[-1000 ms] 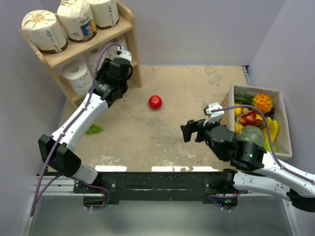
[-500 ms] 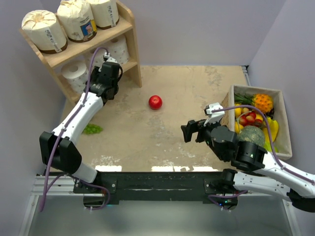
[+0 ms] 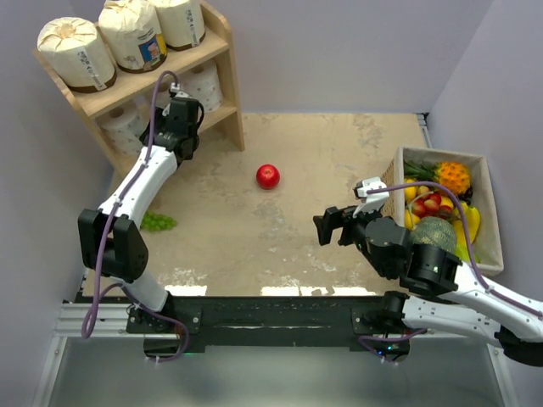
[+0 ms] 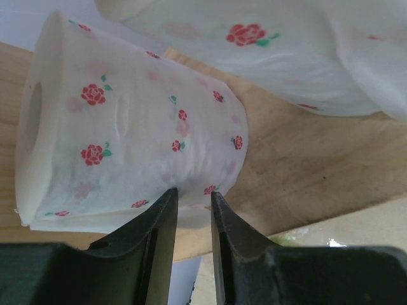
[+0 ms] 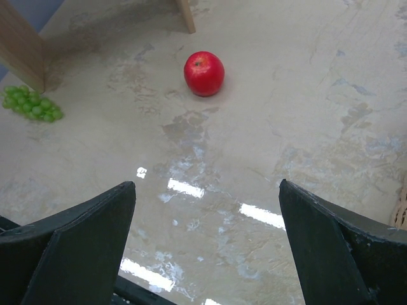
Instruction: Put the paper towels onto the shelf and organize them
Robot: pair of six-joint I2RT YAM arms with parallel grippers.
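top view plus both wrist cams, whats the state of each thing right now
rose-print paper towel roll, unwrapped, on the shelf
left end effector, nearly shut, right up against that roll
three wrapped rolls, standing on the top tier
right end effector, open wide, empty, over the table
apple, loose on the table
grapes, loose on the table near the shelf
fruit box, full
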